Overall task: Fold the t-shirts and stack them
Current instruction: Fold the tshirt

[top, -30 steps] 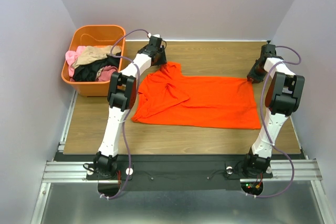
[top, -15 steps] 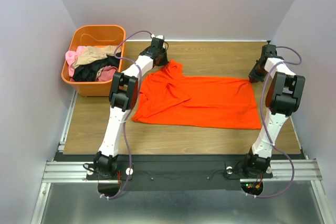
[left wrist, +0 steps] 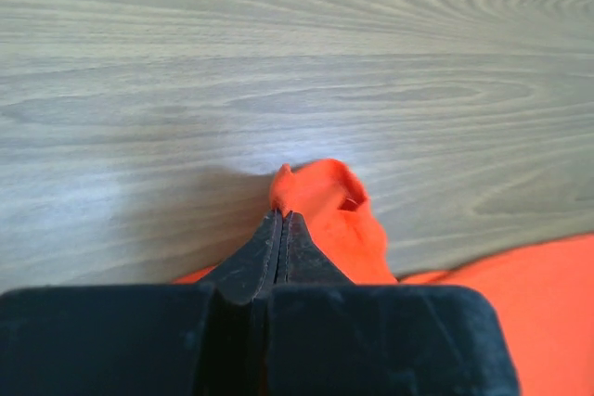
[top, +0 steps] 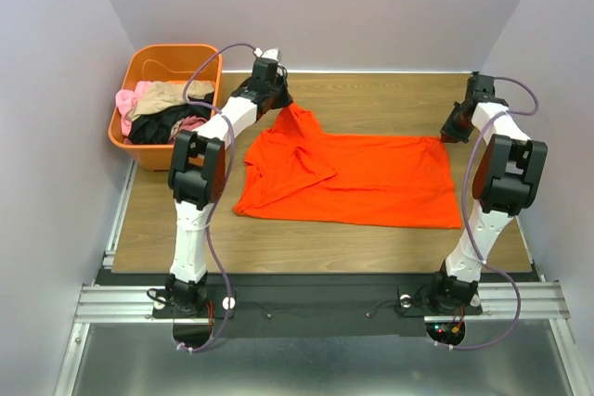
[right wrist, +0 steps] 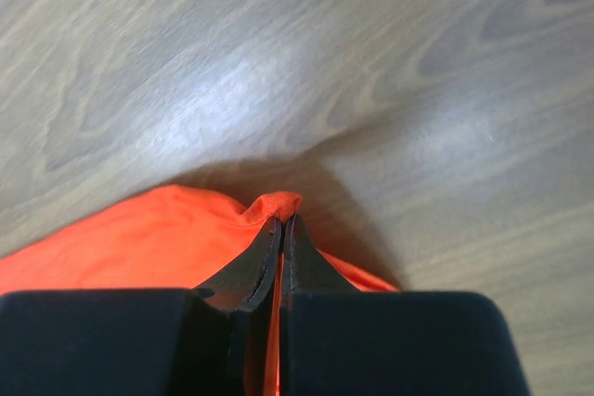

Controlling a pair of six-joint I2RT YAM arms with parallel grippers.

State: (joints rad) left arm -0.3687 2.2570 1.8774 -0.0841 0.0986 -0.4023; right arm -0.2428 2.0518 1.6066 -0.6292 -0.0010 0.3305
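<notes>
Orange-red cloth is nipped between both pairs of fingertips. The left gripper (left wrist: 282, 218) has its jaws pressed together on a small bunched tip of the orange-red t-shirt (left wrist: 330, 215). The right gripper (right wrist: 281, 222) is clamped the same way on a puckered corner of it. Seen from above, the left pinch draws the tee's far left part up into a peak. The right pinch sits at its far right corner, near the right edge of the wooden table (top: 371, 99).

The rest of the shirt lies spread across the middle of the table, rumpled and doubled over at its left end. I judge it light, limp and not fragile. It should sag between the two grips and drape rather than keep a shape, and so thin a bite could slip. Hemmed corners and shoulder seams, where the fabric is doubled, look like the safest holds.

At the table's far left corner stands an orange plastic tub (top: 174, 156). It holds a loose heap of a pink garment (top: 128, 99), a tan garment (top: 163, 95) and a black garment (top: 153, 128), piled toward its near side.
</notes>
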